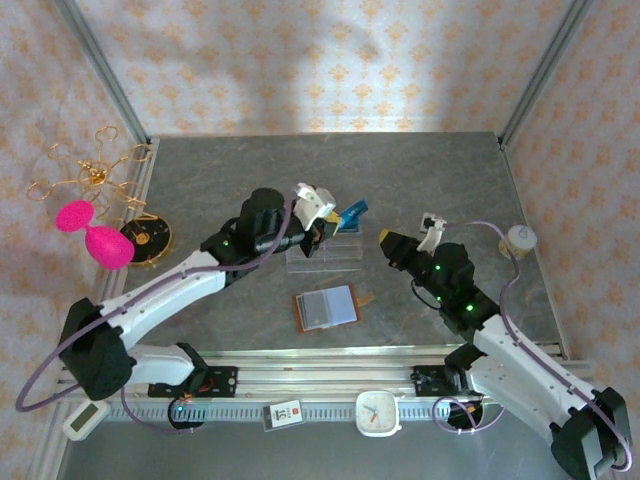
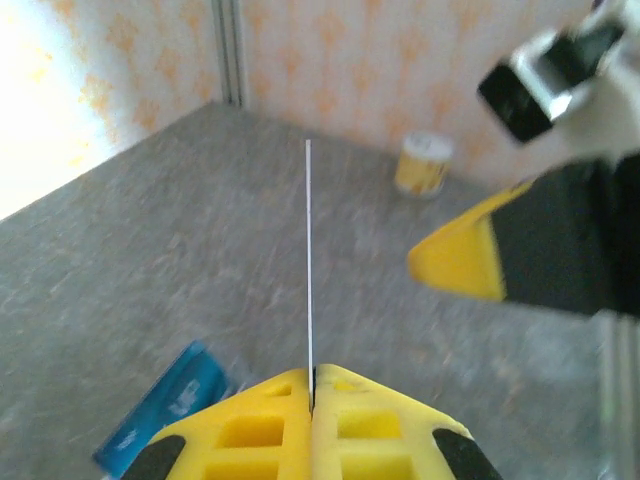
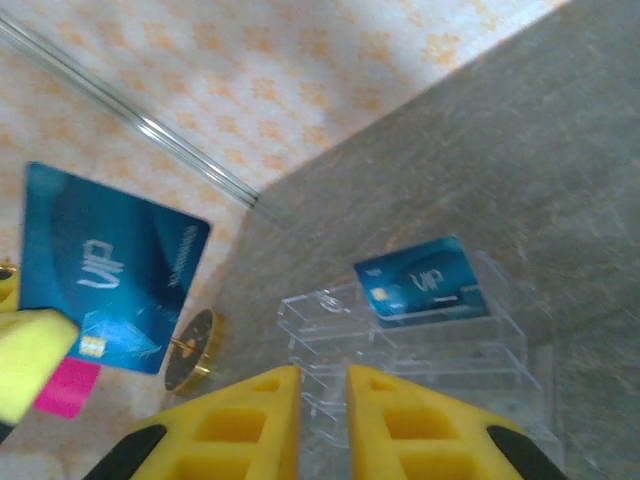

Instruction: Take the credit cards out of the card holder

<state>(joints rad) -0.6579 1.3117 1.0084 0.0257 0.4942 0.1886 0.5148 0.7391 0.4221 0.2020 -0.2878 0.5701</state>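
The left gripper (image 2: 312,395) is clamped shut on a blue card (image 3: 100,270), held up on edge over the middle of the worktop. Beside it, a second blue card (image 3: 425,290) lies on the clear plastic tray (image 3: 450,360). The brown card holder (image 1: 327,307) lies open, between the tray and the near edge. The right gripper (image 3: 323,385) hangs empty, jaws slightly apart.

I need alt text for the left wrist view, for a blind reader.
The left gripper, shut, holds a card edge-on, seen as a thin pale line above the grey table. A blue card shows at lower left; the right gripper is at the right.
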